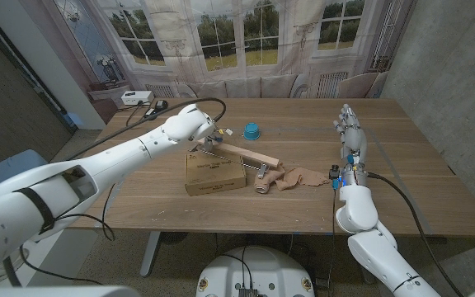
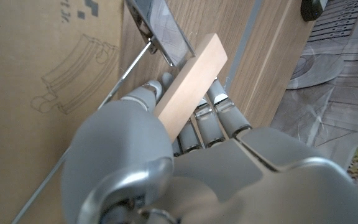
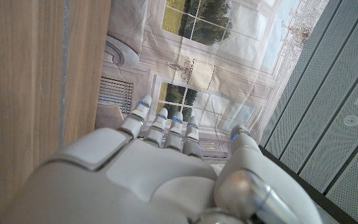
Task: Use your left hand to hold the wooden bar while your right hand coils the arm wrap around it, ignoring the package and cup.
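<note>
The left hand (image 1: 207,136) grips one end of the wooden bar (image 1: 244,155), which runs across the table (image 1: 303,206) toward the arm wrap (image 1: 291,179), while the right hand (image 1: 352,136) is empty, fingers apart.

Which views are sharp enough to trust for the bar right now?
Left wrist view: the bar is crisp, but the left hand blurs close to the lens. Head view: evenly lit, bar small. Right wrist view: right hand soft, no bar.
</note>
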Available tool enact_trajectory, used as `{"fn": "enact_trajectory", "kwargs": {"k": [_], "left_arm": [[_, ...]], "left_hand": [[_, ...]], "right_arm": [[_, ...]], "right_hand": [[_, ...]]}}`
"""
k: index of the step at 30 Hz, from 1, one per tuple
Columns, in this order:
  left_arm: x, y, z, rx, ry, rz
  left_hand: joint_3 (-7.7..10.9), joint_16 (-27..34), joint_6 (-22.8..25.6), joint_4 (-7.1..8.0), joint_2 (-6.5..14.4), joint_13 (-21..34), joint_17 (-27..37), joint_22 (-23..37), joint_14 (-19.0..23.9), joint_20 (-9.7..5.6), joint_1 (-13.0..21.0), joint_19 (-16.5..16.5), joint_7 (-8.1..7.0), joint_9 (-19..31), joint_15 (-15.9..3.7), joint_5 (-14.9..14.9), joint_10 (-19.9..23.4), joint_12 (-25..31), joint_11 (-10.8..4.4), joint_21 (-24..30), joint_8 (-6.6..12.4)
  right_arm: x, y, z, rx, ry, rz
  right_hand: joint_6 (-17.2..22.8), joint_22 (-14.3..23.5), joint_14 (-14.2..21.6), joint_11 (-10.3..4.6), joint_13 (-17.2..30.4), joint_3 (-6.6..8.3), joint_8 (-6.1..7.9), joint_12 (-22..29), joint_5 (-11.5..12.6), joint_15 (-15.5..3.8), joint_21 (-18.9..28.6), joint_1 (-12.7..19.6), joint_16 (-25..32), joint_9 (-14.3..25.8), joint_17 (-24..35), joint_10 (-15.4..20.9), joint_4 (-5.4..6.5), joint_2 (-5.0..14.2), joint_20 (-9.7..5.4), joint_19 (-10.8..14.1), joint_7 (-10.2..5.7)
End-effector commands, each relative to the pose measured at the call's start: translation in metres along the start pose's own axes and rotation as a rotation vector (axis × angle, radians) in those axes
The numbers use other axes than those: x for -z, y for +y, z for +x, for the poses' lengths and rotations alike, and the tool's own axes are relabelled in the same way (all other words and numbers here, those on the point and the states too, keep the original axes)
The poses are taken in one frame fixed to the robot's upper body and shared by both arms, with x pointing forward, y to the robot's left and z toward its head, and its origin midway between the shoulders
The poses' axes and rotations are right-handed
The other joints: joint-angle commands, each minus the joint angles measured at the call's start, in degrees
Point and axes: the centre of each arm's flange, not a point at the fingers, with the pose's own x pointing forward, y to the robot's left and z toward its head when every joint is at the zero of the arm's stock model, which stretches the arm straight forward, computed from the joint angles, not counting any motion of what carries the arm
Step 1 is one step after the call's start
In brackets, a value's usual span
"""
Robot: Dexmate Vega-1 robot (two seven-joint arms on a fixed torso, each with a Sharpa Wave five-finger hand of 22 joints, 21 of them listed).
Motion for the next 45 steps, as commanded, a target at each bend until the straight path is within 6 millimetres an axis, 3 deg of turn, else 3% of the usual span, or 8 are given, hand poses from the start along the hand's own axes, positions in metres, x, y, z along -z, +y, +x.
{"fn": "enact_trajectory", "kwargs": {"k": [1,5,7,10,20,24,39,45], "left_arm": [[0.015,0.007,-0.012,-0.117,0.023,-0.060],[0.024,0.016,-0.022,-0.204,0.049,-0.092],[0.028,0.019,-0.025,-0.239,0.066,-0.112],[0.031,0.023,-0.030,-0.291,0.096,-0.120],[0.033,0.029,-0.044,-0.460,0.137,-0.163],[0.034,0.031,-0.049,-0.502,0.147,-0.183],[0.030,0.038,-0.063,-0.689,0.154,-0.299],[0.028,0.039,-0.072,-0.817,0.150,-0.364]], "left_hand": [[2.06,4.55,2.69,3.14,1.13,3.95,5.17,2.89,9.47,-0.62,2.07,-0.13,0.67,1.93,-10.99,-0.23,2.10,3.05,0.17,3.99,0.71],[0.20,8.34,3.22,3.47,1.00,8.21,9.85,5.16,10.66,-0.94,1.22,-0.36,0.56,3.51,-10.77,-0.23,3.05,5.97,0.47,7.59,0.56],[-0.61,9.00,3.85,4.93,1.04,9.66,10.99,5.72,10.54,-1.05,-0.26,-0.41,0.48,4.18,-10.57,-0.13,2.57,6.60,0.47,8.73,0.78],[-2.04,12.13,3.38,4.63,0.61,12.56,14.85,7.25,10.99,-1.47,-0.70,0.12,0.06,5.99,-10.64,0.46,1.57,7.64,0.88,11.62,1.05],[-3.45,21.06,2.23,4.98,0.83,26.36,27.99,13.17,12.88,-2.55,-0.51,-0.39,0.64,12.39,-10.53,3.02,-0.69,14.72,0.22,22.58,2.29],[-3.61,21.53,2.32,5.22,0.58,29.24,29.16,14.00,12.83,-2.61,-0.61,-0.92,0.71,13.50,-10.46,3.38,0.35,16.81,0.01,24.49,2.62],[-4.23,22.17,2.91,5.20,0.31,35.10,29.83,15.39,13.36,-2.71,-0.46,-1.98,0.61,15.84,-10.33,4.06,0.36,19.82,-0.25,28.49,3.68],[-4.30,24.15,2.28,5.39,-0.33,39.77,32.71,15.99,15.09,-4.72,-0.54,0.96,0.48,17.92,-10.14,5.11,-0.27,21.67,0.02,32.72,4.35]], "right_arm": [[-0.002,0.005,-0.002,-0.002,-0.003,-0.016],[-0.003,0.005,-0.004,-0.003,-0.006,-0.020],[-0.004,0.005,-0.005,0.000,-0.006,-0.026],[-0.006,0.005,-0.006,-0.001,-0.004,-0.036],[-0.009,0.001,-0.012,0.001,0.001,-0.061],[-0.012,-0.001,-0.016,0.002,0.015,-0.091],[-0.029,-0.002,-0.042,-0.021,0.115,-0.374],[-0.032,0.001,-0.055,-0.050,0.167,-0.469]], "right_hand": [[0.61,0.07,0.35,-0.07,0.33,0.15,0.58,0.23,0.16,0.32,0.10,-0.16,0.14,0.18,0.25,0.40,0.22,-0.29,0.26,0.44,0.18],[0.66,0.07,0.33,-0.01,0.33,0.17,0.58,0.23,0.17,0.31,0.07,-0.16,0.10,0.18,0.25,0.45,0.23,-0.29,0.32,0.42,0.18],[0.69,0.07,0.30,-0.01,0.33,0.19,0.58,0.21,0.17,0.25,0.06,-0.16,0.07,0.17,0.25,0.43,0.22,-0.29,0.26,0.41,0.18],[0.74,0.07,0.30,-0.06,0.33,0.23,0.59,0.20,0.18,0.23,0.05,-0.11,0.04,0.18,0.24,0.43,0.20,-0.26,0.19,0.42,0.22],[1.05,0.07,0.23,-0.10,0.33,0.49,0.65,0.17,0.22,0.16,0.02,0.30,-0.14,0.18,0.17,0.50,-0.05,-0.15,0.09,0.48,0.38],[1.22,0.06,0.26,-0.10,0.33,0.82,0.68,0.12,0.25,0.12,-0.02,0.85,-0.21,0.18,0.12,0.49,-0.37,0.05,-0.05,0.50,0.41],[1.85,-0.05,0.45,-0.86,0.28,3.66,0.86,-0.04,0.67,-0.26,-0.40,6.61,-0.62,0.21,-0.08,0.67,-4.13,0.67,-0.40,0.38,0.30],[2.27,-0.06,0.72,-1.20,0.29,4.66,0.97,0.05,0.95,-0.62,-0.46,8.90,-0.66,0.23,-0.12,1.08,-5.37,0.63,-0.64,0.48,0.12]]}}
